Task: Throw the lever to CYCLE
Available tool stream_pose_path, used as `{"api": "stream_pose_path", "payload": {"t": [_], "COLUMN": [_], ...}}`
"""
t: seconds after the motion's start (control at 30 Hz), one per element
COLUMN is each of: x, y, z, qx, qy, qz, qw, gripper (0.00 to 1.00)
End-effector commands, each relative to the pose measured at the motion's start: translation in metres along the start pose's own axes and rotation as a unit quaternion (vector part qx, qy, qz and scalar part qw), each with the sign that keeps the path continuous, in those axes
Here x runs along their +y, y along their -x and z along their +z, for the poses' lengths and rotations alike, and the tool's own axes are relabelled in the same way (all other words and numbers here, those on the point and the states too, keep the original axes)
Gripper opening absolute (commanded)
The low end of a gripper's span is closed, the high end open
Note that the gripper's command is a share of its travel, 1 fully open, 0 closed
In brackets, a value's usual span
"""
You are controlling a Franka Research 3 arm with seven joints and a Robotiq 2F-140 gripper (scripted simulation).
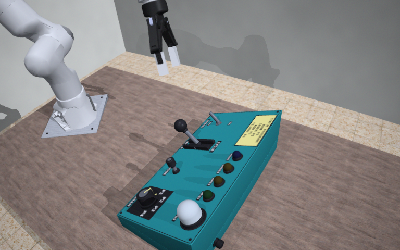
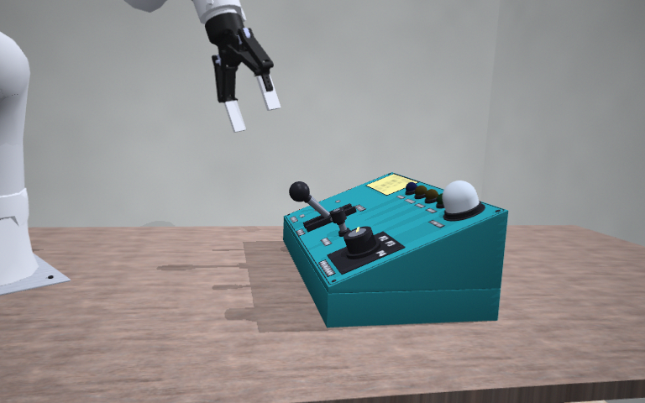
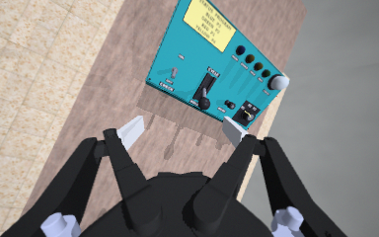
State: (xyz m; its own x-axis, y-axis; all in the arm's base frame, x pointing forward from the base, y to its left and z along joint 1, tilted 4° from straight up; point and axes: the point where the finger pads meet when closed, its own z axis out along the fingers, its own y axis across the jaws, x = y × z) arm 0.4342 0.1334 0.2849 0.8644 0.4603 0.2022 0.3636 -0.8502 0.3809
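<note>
A teal console stands on the wooden table; it also shows in the side view and the wrist view. Its lever has a black ball knob and a grey shaft in a black slot. The lever leans toward the console's low edge, away from the CYCLE label. It also shows in the side view and the wrist view. My gripper is open and empty, high above the table, well apart from the console, also in the side view and the wrist view.
The console also carries a small toggle, a small black knob, a rotary selector, a row of dark lamps, a white dome button and a yellow label. The robot base stands at the table's left.
</note>
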Motion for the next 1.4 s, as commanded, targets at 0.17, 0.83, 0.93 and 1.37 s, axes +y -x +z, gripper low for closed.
{"api": "stream_pose_path", "payload": {"t": [0.17,0.83,0.93,1.37], "x": [-0.001,-0.004,-0.004,-0.004], "y": [0.006,0.011,0.011,0.011], "z": [0.049,0.053,0.053,0.053], "qx": [0.163,0.192,0.192,0.192], "qy": [-0.007,-0.02,-0.02,-0.02], "qz": [0.113,0.132,0.132,0.132], "qw": [0.98,0.972,0.972,0.972], "gripper": [1.0,1.0,1.0,1.0]}}
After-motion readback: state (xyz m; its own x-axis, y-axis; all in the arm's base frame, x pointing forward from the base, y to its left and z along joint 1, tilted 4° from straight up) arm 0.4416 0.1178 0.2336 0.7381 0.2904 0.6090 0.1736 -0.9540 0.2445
